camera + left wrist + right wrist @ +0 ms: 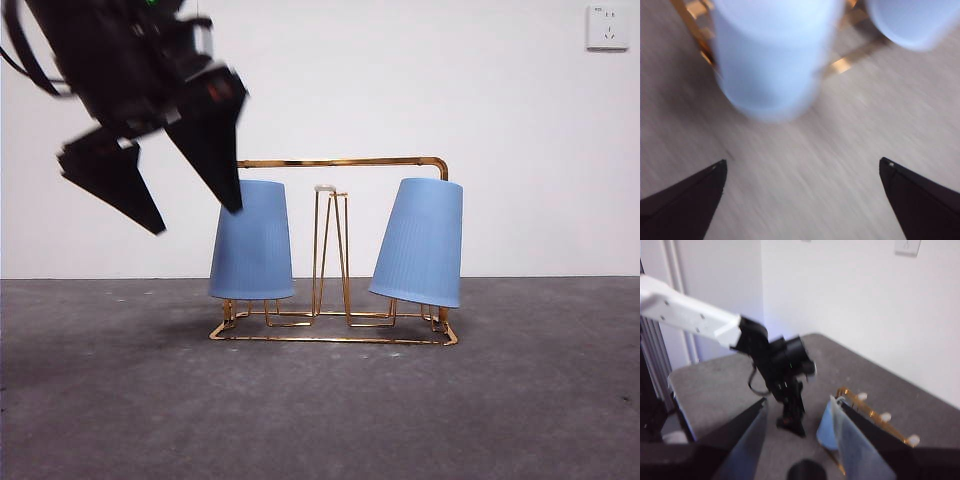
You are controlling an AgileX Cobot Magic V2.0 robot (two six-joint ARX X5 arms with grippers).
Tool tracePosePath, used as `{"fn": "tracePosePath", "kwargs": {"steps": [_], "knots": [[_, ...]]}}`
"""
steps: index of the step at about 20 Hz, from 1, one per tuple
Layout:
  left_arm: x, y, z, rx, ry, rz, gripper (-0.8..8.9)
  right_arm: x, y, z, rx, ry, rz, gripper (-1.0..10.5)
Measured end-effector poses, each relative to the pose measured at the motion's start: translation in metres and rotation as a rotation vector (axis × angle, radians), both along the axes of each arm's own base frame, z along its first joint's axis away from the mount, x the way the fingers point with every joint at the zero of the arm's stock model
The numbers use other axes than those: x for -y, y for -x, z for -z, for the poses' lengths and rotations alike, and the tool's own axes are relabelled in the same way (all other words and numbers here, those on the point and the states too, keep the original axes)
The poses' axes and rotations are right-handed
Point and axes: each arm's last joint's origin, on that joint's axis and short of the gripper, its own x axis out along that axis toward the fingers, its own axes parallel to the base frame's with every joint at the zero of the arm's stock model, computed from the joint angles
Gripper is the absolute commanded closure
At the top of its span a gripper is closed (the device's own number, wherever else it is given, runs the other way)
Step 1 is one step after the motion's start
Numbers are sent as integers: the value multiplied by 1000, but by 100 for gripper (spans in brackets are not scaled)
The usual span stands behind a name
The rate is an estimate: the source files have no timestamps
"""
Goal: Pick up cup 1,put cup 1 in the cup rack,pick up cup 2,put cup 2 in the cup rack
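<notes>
Two light blue cups hang upside down on the gold wire cup rack (340, 162). One cup (252, 240) sits upright on the rack's left side and the other cup (420, 243) leans on its right side. My left gripper (195, 215) hovers open just up and left of the left cup, holding nothing. Its wrist view, blurred, shows that cup (770, 55) ahead of the open left gripper (802, 162), with the other cup (910, 20) and the rack wire (842, 65) behind. My right gripper (797, 401) stays back, partly closed and empty, looking at the left arm (785, 365) and the rack (875, 415).
The rack stands mid-table on the grey felt table (320, 420), in front of a white wall with a socket (607, 27). The right wrist view shows the table's edge (675, 385) near a frame post.
</notes>
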Motion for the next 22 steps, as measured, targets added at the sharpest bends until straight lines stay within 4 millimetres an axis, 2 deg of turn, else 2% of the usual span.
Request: {"fn": "tracePosePath", "kwargs": {"steps": [6, 10, 12, 13, 18, 22], "knots": [[-22, 58, -61, 4, 238, 89, 251, -11, -16, 23, -202, 202, 83, 729], [-46, 111, -107, 139, 408, 117, 252, -22, -30, 41, -379, 367, 120, 729], [-56, 130, -119, 198, 446, 115, 255, -27, -36, 45, -426, 396, 126, 729], [-60, 138, -123, 218, 461, 114, 280, -29, -38, 46, -441, 405, 128, 729], [-74, 166, -131, 252, 484, 114, 577, -37, -47, 50, -486, 425, 137, 738], [-79, 176, -132, 257, 491, 111, 791, -40, -51, 52, -507, 430, 144, 951]]}}
